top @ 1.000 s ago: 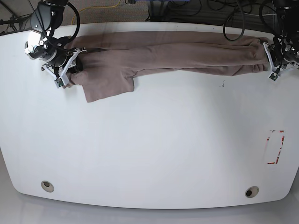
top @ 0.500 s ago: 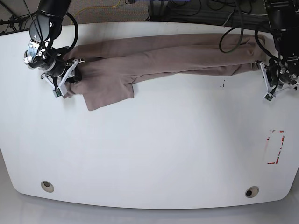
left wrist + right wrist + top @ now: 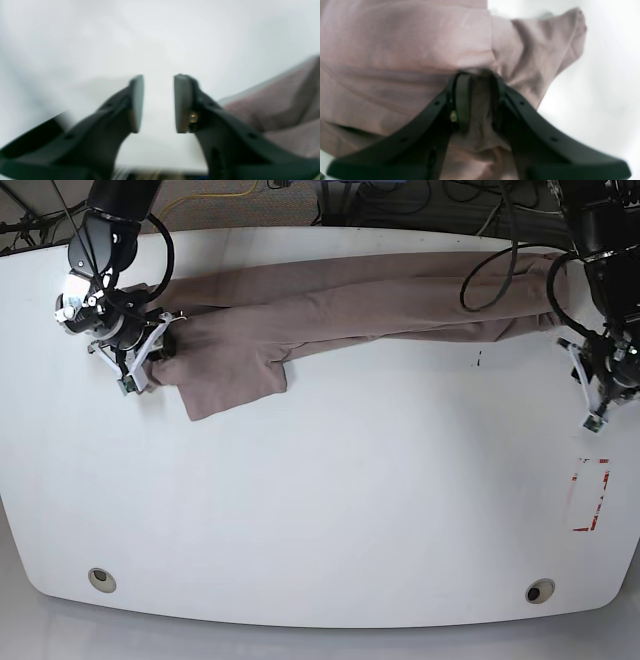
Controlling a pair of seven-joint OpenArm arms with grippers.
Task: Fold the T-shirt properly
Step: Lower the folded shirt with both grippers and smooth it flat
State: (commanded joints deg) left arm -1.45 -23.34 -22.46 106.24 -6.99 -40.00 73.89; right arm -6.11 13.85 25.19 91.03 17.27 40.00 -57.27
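Base view: a wide white desk (image 3: 330, 510) filling nearly the whole picture, with dark cables beyond its far edge. Across the far part of it, the T-shirt (image 3: 340, 305), taupe and wrinkled, drawn out in a long band from one side toward the other, a broader flap lying nearer at the view's left end. At that left end, the right end effector (image 3: 140, 360) down on the cloth; in the right wrist view (image 3: 476, 100), fingers clamped on a bunched fold of fabric, the pad (image 3: 462, 100) pressed into it. At the view's right, the left end effector (image 3: 598, 405) over bare desk, apart from the shirt's end; in the left wrist view (image 3: 156, 103), fingers spread with nothing between them, only white surface below and a corner of taupe cloth (image 3: 282, 110) off to the side. Near the right edge, a small red-marked rectangle (image 3: 588, 495); along the near edge, two round holes (image 3: 100, 578).
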